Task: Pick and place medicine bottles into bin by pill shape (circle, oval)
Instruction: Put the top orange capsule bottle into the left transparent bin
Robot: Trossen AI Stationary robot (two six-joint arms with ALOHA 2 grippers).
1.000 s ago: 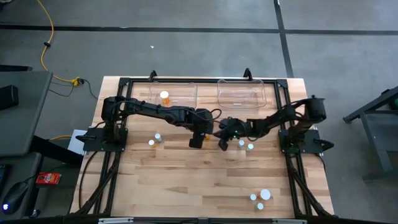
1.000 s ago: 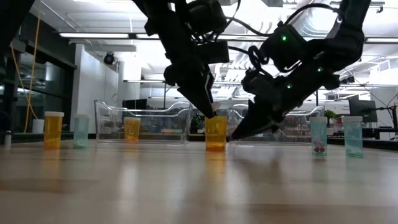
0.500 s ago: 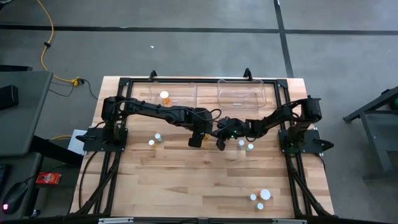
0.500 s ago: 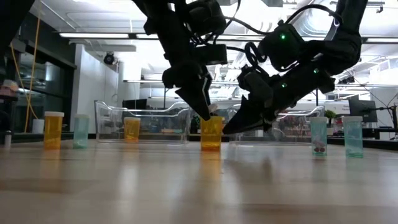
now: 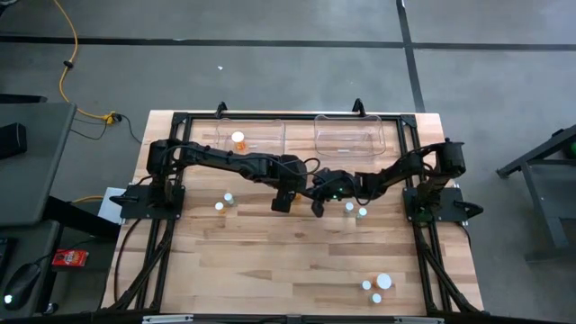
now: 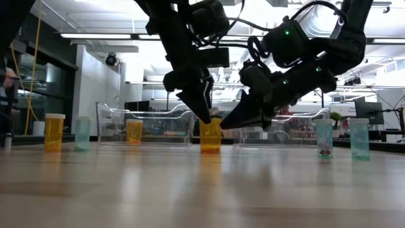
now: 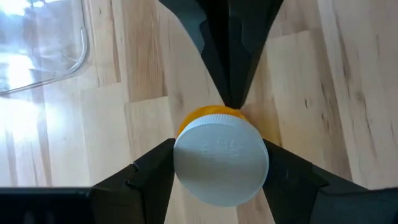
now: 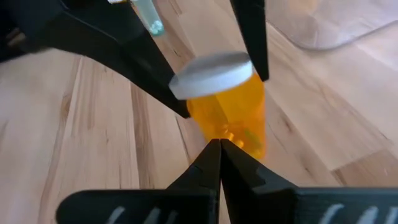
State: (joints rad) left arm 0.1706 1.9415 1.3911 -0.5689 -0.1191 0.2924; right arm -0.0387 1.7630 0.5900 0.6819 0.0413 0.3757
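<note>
Pale wooden table, frame centre: my left pincer clamps the white-capped orange bottle; right pincer, closed, touches it. Next, lift toward a clear bin.

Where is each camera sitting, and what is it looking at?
High view: overhead, looking down at the table, both arms.
Low view: tabletop height, looking across; both arms come from above.
Left wrist view: left gripper around the orange bottle.
Right wrist view: shut right gripper against the same bottle.
Shared: that bottle shows in both wrist views.
</note>
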